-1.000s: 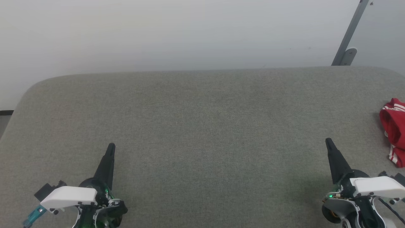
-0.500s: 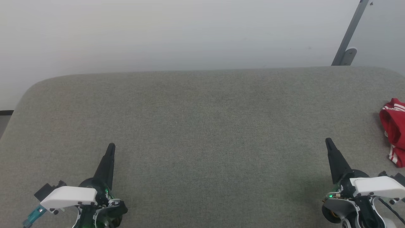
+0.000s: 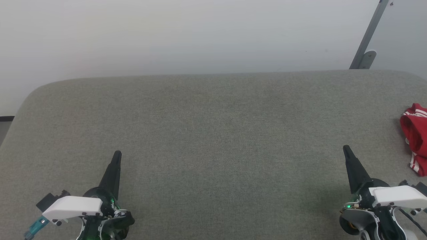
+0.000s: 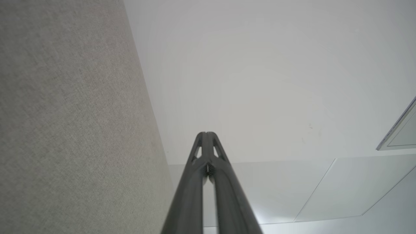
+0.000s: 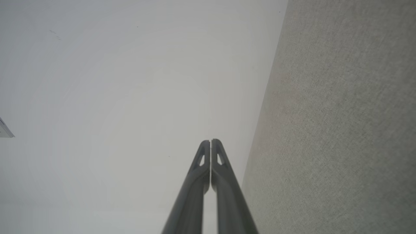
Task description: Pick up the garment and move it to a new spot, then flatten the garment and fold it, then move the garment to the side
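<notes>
Left gripper (image 3: 116, 154): closed tight with nothing in it, tip pointing away from the robot over the table (image 3: 213, 126). In the left wrist view the two fingers (image 4: 191, 188) meet at the tip, with no cloth between them.

Right gripper (image 3: 345, 147): same, pressed together and empty. Its fingers (image 5: 227, 201) touch at the tips in the right wrist view.

Both grippers are over the near part of the grey fabric-covered table, well apart from each other. Neither touches the surface.

Garment (image 3: 415, 133): a bunched red heap with white stripe trim, lying on the table to the right of the right gripper and slightly beyond its tip. It is near the gripper but not touching, cut off by the frame edge, and well apart from the left gripper.

Beyond both gripper tips is the table's far edge, then a pale wall (image 3: 200, 33). A slanted grey metal strut (image 3: 368, 36) stands against the wall, past the right gripper and off to its right.
</notes>
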You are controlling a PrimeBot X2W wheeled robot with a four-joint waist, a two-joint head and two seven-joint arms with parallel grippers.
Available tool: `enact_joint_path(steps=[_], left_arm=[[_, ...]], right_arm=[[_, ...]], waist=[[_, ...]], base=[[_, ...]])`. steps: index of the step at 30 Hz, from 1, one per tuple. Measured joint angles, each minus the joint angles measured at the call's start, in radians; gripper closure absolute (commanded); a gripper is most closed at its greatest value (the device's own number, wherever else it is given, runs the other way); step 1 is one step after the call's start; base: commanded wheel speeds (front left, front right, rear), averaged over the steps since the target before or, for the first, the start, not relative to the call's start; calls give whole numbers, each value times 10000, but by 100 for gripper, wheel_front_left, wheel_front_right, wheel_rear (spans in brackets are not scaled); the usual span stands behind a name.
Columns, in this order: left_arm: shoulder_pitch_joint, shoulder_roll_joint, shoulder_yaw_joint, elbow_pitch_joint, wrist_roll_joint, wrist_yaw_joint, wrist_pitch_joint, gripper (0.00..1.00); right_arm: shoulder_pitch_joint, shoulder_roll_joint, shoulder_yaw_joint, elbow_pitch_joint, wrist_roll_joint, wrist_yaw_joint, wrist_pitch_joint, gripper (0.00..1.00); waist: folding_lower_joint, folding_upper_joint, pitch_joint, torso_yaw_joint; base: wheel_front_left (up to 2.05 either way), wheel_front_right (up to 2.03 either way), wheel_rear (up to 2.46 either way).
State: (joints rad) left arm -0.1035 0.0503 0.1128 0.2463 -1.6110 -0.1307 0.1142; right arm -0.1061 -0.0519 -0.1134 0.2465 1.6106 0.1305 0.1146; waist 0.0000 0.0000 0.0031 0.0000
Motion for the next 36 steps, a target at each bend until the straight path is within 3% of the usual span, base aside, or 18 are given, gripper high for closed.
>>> enact_joint_path(steps=[36], left_arm=[[0,0,0,0,0,0,0,100]], right_arm=[[0,0,-2,0,0,0,0,100]], waist=[[0,0,0,0]], base=[[0,0,0]])
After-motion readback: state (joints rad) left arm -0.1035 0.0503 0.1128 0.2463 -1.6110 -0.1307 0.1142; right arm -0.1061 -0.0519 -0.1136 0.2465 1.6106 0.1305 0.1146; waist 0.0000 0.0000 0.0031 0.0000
